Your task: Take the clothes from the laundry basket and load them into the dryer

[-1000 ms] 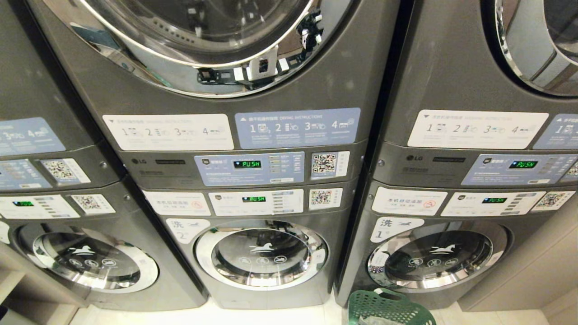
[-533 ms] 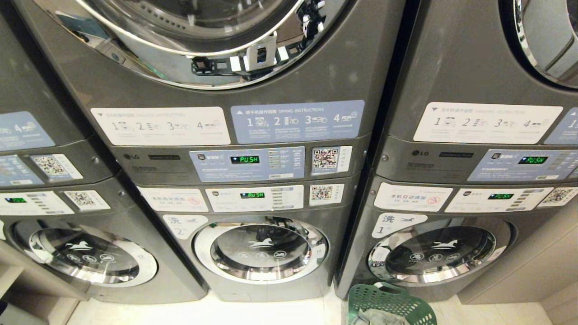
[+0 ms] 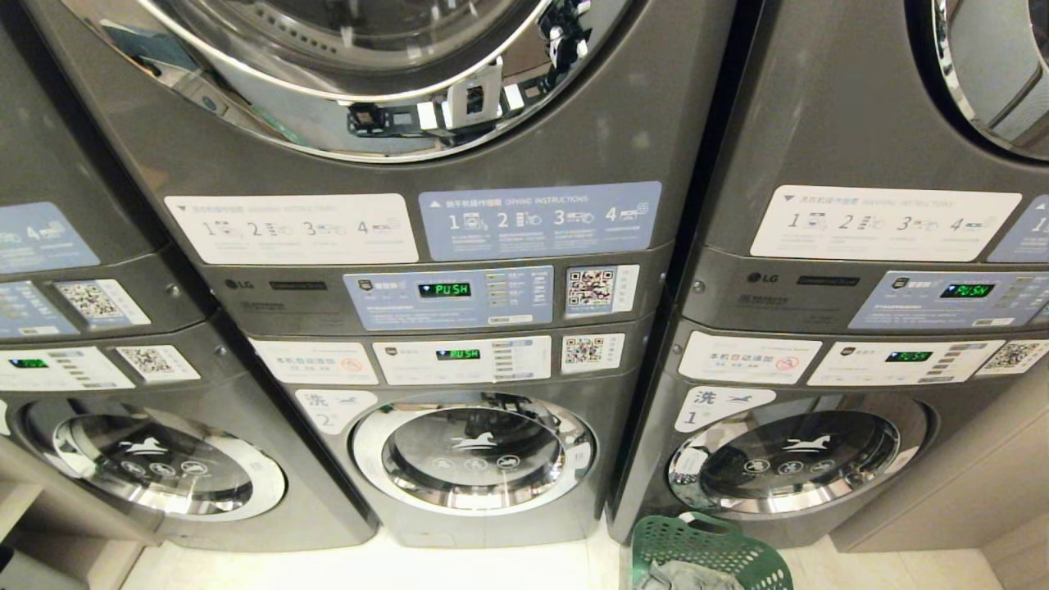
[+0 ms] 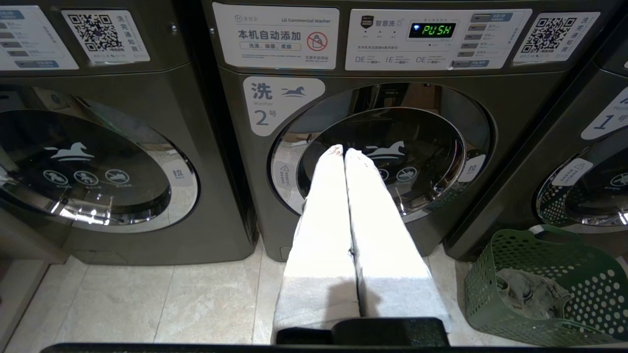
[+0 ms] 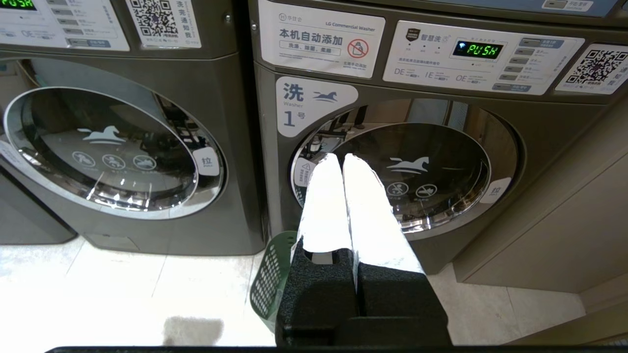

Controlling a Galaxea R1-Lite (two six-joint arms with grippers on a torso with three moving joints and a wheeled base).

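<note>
— Where is the laundry basket?

— The green laundry basket (image 3: pixel 709 557) sits on the pale tiled floor (image 3: pixel 393 569) at about five o'clock in the head view, just in front of the washer marked 1 (image 3: pixel 791 463), whose door is closed. Grey clothes (image 3: pixel 684 576) lie bunched inside it.

— And the claws?

— Neither arm shows in the head view. The left gripper (image 4: pixel 343 152) has its white fingers pressed together, empty, pointing at the closed door of the washer marked 2 (image 4: pixel 382 152), with the basket at four o'clock. The right gripper (image 5: pixel 338 159) is likewise closed on nothing, aimed at washer 1's door, the basket below it.
</note>
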